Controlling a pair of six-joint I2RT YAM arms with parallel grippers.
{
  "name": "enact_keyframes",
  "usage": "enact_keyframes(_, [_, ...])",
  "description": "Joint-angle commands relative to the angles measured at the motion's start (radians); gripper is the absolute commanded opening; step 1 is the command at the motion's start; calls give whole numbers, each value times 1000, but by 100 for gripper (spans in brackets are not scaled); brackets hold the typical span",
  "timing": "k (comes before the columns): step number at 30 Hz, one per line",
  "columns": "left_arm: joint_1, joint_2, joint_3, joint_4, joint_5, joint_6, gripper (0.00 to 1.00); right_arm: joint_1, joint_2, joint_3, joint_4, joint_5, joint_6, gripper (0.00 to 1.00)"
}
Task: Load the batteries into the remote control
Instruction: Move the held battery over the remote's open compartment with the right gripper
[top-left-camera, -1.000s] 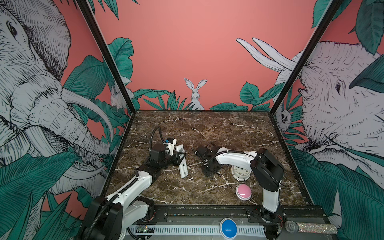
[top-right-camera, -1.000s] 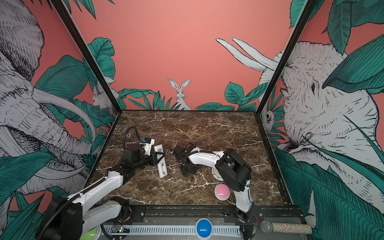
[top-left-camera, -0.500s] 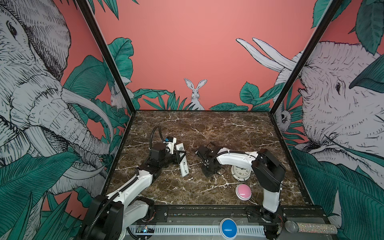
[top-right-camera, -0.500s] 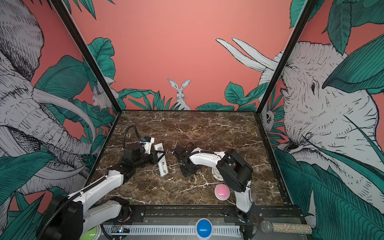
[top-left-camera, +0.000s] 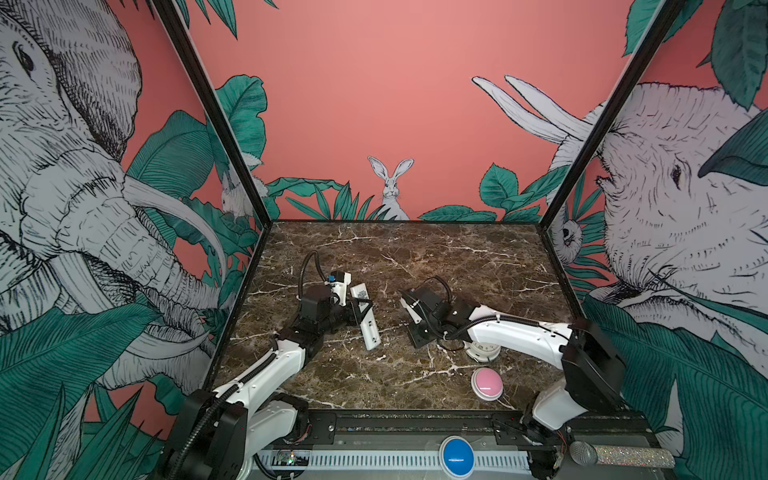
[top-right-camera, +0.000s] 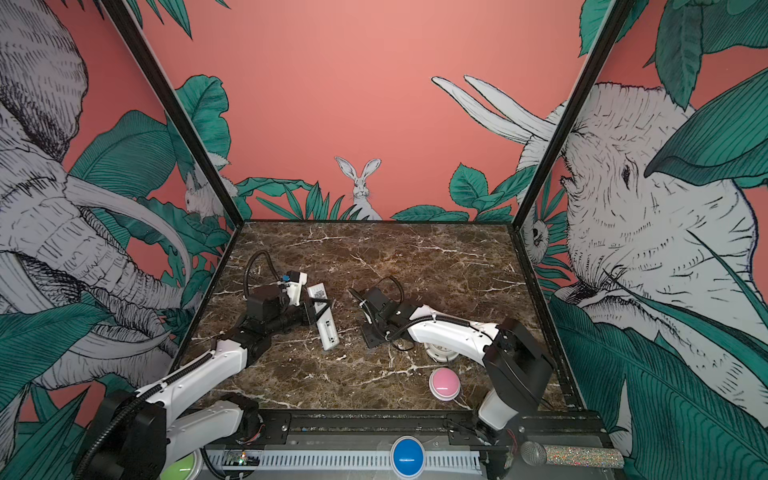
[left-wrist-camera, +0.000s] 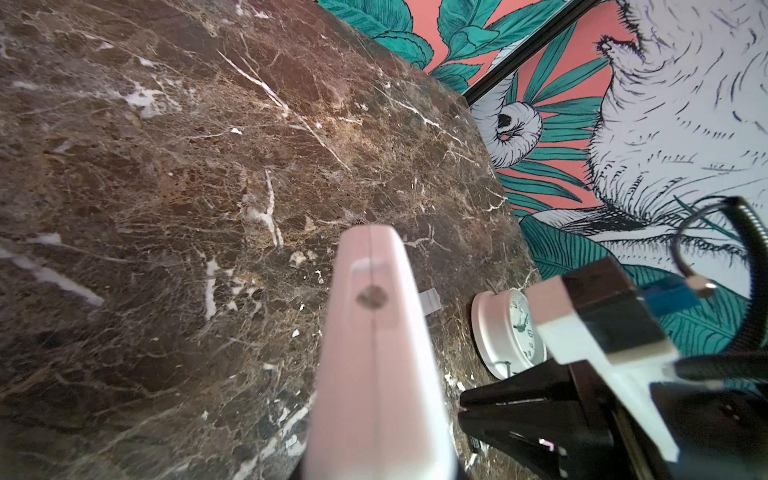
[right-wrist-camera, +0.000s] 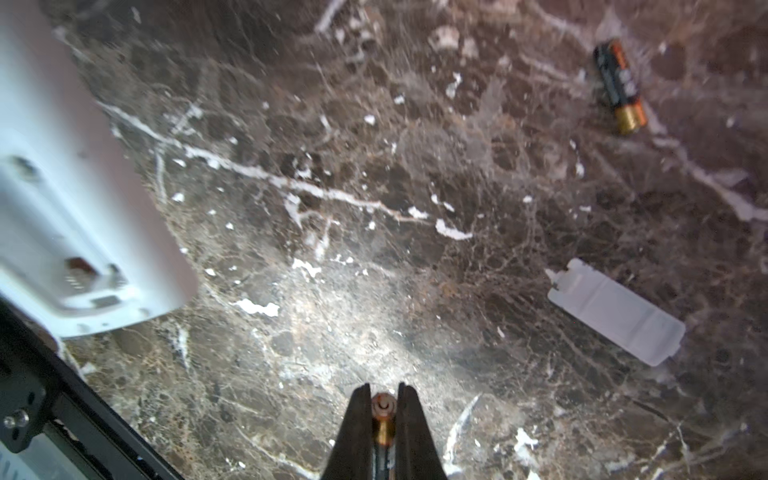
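My left gripper (top-left-camera: 362, 311) (top-right-camera: 319, 305) is shut on the remote control (top-left-camera: 366, 318) (top-right-camera: 325, 322), gripping the slim white body nearer its far end, plain back up. Seen end-on, the remote (left-wrist-camera: 374, 353) runs up the middle of the left wrist view and hides the jaws. Its open battery bay shows at the end of the remote (right-wrist-camera: 79, 232) nearest the right arm. My right gripper (right-wrist-camera: 384, 409) (top-left-camera: 415, 338) is shut on a battery (right-wrist-camera: 383, 409), held low over the marble just right of the remote. A second battery (right-wrist-camera: 621, 87) lies loose on the marble.
The small white cover piece (right-wrist-camera: 615, 311) (left-wrist-camera: 430, 299) lies flat on the marble. A round white clock (top-left-camera: 482, 351) (left-wrist-camera: 507, 332) sits under the right forearm, and a pink button (top-left-camera: 486, 384) sits nearer the front. A blue button (top-left-camera: 457, 455) and a microphone (top-left-camera: 619, 455) are on the front rail.
Both arms have moved. The left gripper with the remote has edged slightly toward the back; the right arm has risen with the battery.
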Motion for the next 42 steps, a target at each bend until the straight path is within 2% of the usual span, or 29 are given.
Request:
enact_keyframes(1, [6, -24, 11, 51, -7, -47, 0, 17, -77, -34, 156, 17, -31, 0])
enact_keyframes(14, [5, -83, 24, 73, -22, -100, 0, 67, -275, -196, 521, 26, -68, 0])
enact_keyframes(20, [5, -111, 33, 96, 1, -113, 0, 75, -293, -241, 681, 27, -68, 0])
enact_keyframes(30, [5, -93, 25, 200, 34, -214, 0, 90, -255, -297, 954, -23, -13, 0])
enact_keyframes(42, [6, -97, 7, 263, 46, -227, 0, 97, -187, -276, 966, -56, -19, 0])
